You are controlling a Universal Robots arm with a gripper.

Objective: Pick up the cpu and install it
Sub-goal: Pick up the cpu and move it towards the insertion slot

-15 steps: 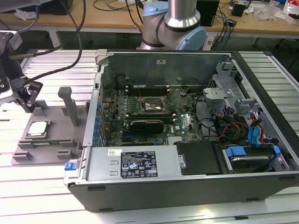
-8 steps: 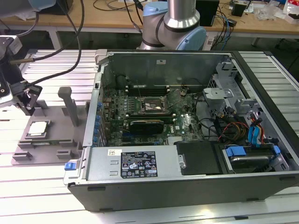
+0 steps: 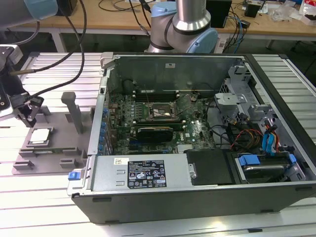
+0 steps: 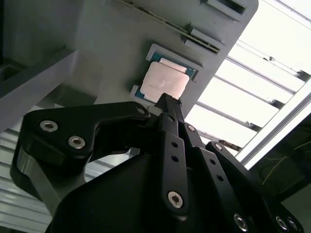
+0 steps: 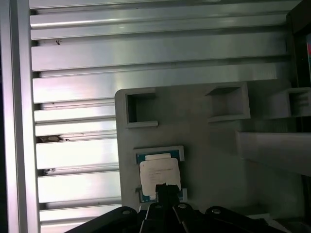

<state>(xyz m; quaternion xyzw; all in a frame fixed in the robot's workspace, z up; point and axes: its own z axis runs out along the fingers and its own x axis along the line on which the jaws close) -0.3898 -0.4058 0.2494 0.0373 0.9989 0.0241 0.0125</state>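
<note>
Cpu (image 5: pixel 159 171) flat in grey fixture (image 5: pixel 214 160), lid up; gripper (image 5: pixel 167 188) just above

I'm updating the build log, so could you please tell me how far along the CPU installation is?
Nothing looks finished yet: the cpu lies in its seat on the grey fixture, outside the computer case. In hand: the gripper, shut and empty, is poised over the chip's edge in both wrist views; contact is unclear. Left: lifting the chip and seating it in the motherboard socket.
</note>
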